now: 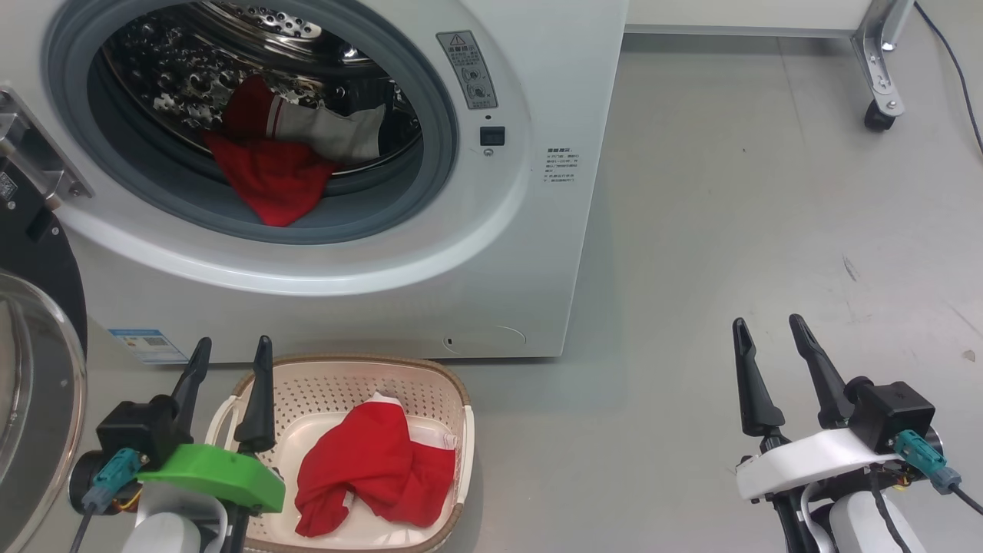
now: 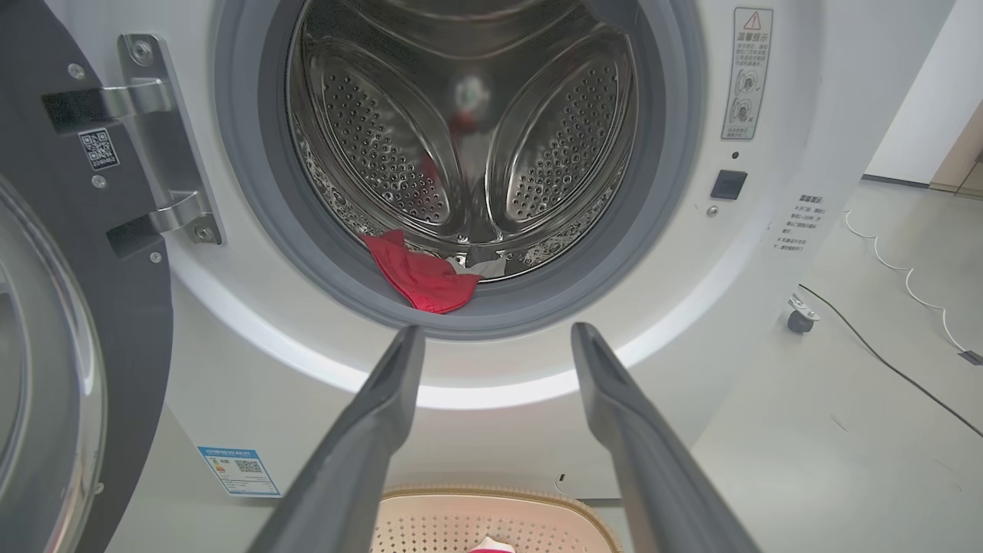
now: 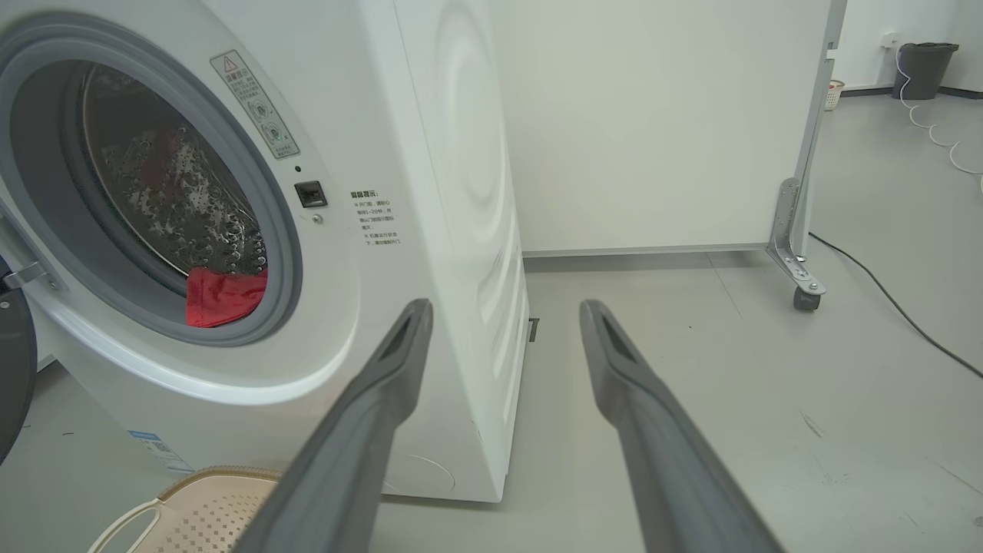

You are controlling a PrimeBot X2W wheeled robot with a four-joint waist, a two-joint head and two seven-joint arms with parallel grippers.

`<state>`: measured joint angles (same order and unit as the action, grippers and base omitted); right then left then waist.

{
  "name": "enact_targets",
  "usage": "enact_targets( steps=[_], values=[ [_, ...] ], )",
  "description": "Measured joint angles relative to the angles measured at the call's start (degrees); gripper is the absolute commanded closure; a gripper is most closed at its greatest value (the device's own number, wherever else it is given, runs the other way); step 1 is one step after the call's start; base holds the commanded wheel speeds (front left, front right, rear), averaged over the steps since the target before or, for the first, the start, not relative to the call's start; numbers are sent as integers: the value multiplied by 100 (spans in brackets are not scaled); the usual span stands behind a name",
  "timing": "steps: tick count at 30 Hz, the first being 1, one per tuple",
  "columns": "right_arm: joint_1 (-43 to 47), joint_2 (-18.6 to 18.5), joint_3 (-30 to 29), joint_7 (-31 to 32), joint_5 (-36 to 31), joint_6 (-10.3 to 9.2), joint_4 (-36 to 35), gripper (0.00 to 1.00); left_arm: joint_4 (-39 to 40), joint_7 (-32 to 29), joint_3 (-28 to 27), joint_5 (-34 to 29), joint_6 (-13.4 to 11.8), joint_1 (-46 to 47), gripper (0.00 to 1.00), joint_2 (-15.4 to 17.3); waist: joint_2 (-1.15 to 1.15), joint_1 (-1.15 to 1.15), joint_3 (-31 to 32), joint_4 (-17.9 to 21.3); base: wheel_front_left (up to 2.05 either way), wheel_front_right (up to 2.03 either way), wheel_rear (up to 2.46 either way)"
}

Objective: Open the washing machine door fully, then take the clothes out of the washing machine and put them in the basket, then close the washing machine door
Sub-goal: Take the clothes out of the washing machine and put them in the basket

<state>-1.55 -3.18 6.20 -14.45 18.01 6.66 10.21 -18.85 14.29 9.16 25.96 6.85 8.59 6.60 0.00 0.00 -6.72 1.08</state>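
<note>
Before the washing machine (image 1: 537,230), the left tool (image 1: 234,342) and right tool (image 1: 766,321) hover low, fingers spread wide, empty.

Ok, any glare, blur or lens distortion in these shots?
Head view: sharp, with highlights sparkling on the steel drum. Left wrist view: bright glare band on the washing machine below its mouth, edges bowed. Right wrist view: the machine's side curves, and the right tool looks soft.

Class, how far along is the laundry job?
Done: black-ringed glass door open; one red garment in the cream perforated basket. In hand: nothing; left gripper and right gripper open, empty. Left: red-and-white garment in the steel drum, then shutting the door.
</note>
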Motion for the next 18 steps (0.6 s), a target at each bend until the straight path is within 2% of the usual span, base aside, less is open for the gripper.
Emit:
enact_targets(
  steps=[18],
  values=[
    [1,12,0,0,0,30,0,0,81,0,-138,-153,3,-120,0,-71,0,0,40,23,0,0,0]
  ],
)
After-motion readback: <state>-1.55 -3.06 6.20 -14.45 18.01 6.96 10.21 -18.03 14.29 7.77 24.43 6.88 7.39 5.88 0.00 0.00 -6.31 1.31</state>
